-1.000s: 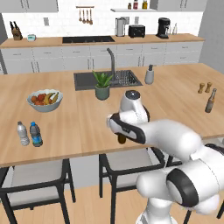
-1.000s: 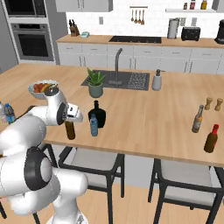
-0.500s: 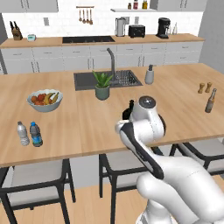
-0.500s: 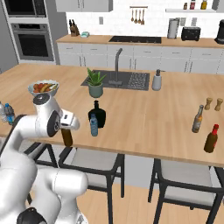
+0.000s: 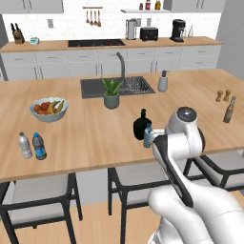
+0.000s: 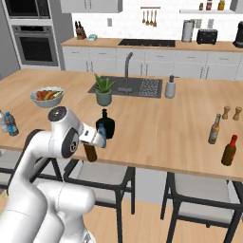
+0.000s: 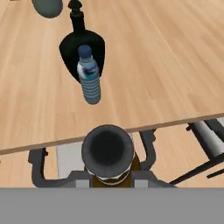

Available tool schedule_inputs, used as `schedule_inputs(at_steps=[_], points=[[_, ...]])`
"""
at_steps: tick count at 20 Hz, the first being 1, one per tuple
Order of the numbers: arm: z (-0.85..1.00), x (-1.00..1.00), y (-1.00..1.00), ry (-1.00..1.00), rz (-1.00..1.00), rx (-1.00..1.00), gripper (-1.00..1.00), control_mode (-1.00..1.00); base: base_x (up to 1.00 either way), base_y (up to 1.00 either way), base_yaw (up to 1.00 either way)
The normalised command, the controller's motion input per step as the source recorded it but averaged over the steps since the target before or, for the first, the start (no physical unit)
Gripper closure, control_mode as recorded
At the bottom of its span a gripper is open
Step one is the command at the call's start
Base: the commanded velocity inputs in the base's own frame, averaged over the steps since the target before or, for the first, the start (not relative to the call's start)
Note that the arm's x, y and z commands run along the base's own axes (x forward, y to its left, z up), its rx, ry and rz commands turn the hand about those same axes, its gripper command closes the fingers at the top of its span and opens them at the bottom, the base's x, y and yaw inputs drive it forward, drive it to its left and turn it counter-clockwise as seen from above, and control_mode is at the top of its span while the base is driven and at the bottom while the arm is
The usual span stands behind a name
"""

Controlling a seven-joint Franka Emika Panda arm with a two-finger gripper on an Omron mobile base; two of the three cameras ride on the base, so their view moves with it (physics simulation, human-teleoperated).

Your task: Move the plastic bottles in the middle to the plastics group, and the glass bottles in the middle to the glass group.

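Gripper (image 7: 109, 177) clamped on brown beer bottle (image 6: 89, 152), lifted at tabletop (image 6: 156, 128) front edge; risk: swinging toward glass group (image 6: 215, 129) clips water bottle (image 7: 89, 78) or black flask (image 6: 105, 126) just beside.

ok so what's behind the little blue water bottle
Right behind the water bottle stands the black flask. In the hand view the bottle covers the middle of the flask's body; whether they touch cannot be told. Farther back is the potted plant.

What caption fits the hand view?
Gripper shut on brown beer bottle, above the counter edge, near the water bottle.
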Motion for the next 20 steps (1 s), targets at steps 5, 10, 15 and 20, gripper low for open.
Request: schedule_inputs(at_steps=[5,10,15,20], points=[[0.26,0.0,-0.99,0.0,-0.14,0.0,1.0,-1.0,0.0,0.0,0.0],[0.25,0.03,-1.0,0.0,-0.12,0.0,1.0,-1.0,0.0,0.0,0.0],[0.29,0.25,-1.0,0.0,-0.11,0.0,1.0,-1.0,0.0,0.0,0.0],[0.25,0.41,-1.0,0.0,-0.08,0.0,1.0,-1.0,0.0,0.0,0.0]])
